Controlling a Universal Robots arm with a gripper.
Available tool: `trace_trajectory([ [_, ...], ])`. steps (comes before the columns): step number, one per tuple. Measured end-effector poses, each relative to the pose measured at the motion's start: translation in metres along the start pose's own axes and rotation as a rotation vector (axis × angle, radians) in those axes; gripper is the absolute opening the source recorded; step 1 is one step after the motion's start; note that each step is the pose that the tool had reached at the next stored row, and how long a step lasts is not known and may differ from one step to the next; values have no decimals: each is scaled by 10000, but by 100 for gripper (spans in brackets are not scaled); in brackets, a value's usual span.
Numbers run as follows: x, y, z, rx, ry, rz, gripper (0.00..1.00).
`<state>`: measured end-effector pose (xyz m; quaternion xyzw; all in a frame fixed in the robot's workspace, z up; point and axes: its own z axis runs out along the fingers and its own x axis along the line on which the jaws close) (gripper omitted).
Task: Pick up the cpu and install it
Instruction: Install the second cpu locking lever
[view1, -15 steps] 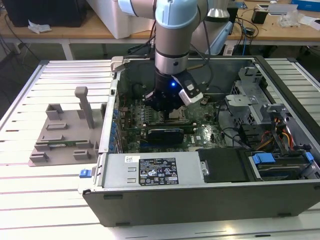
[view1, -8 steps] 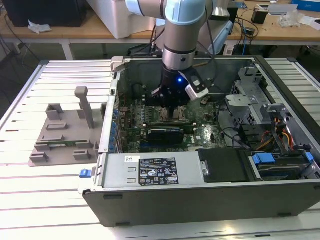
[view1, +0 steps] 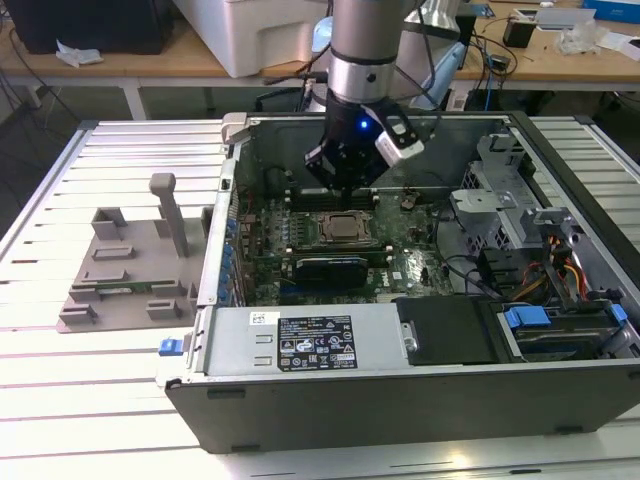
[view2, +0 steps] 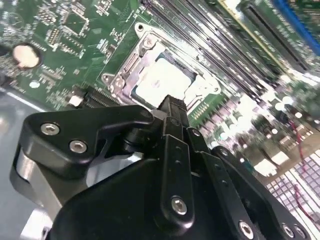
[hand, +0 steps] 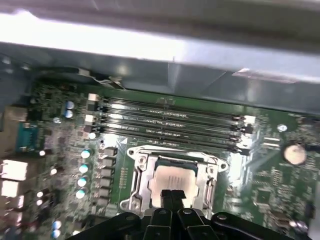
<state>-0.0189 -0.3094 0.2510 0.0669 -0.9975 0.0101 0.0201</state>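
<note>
The cpu (view1: 346, 228) (view2: 161, 84) (hand: 173, 178), a silver-topped square chip, lies flat inside the metal-framed socket (view1: 318, 232) (view2: 116, 77) (hand: 137, 182) on the green motherboard in the open computer case. My gripper (view1: 341, 186) (view2: 172, 106) (hand: 172, 197) hangs just above the chip. Its black fingers are pressed together, shut, with nothing between them, and the tips hover over the cpu's near edge in both wrist views. I cannot tell whether the tips touch the chip.
Memory slots (hand: 170, 120) run along the socket's far side, and a black card (view1: 325, 268) sits on its near side. Case walls (view1: 400, 385) ring the board, with drive cages and cables (view1: 520, 230) on the exterior view's right. A grey plastic tray (view1: 130, 270) lies outside on the left.
</note>
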Motion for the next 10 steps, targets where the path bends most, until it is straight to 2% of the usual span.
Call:
trace_trajectory([
  [3,6,-2,-146,2,1,-1,11],
  [10,6,-2,-151,0,0,-1,11],
])
